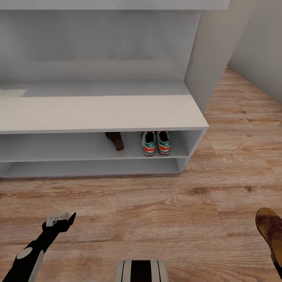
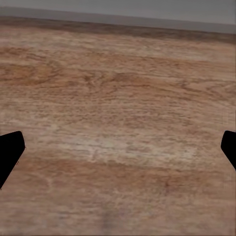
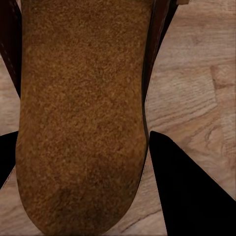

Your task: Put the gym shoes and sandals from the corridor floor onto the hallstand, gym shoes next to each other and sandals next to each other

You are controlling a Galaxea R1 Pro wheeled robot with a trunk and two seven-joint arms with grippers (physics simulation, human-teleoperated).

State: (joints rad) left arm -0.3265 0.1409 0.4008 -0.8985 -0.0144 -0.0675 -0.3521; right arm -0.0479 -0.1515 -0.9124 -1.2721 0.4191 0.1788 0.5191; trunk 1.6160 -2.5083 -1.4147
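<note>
Plain off-white wall (image 1: 258,35): upper right of the head view, flat and unmarked, lower edge slanting down toward the right border.
Pale grey vertical wall face (image 1: 209,55): just left of that wall, upper right of centre, tall and narrow, slightly darker in shade, reaching from the top border down to the planks.
Flat grey band (image 2: 118,11): along the top edge of the left wrist view, blurred; cannot tell what it belongs to.
Thin darker strip (image 2: 118,23): directly beneath the grey band, touching it, spanning the full width.

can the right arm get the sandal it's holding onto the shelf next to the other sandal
Probably yes: the shelf is open at the front, with bare space left of the other sandal. The right gripper grips the held sandal, and only floor lies between.
</note>
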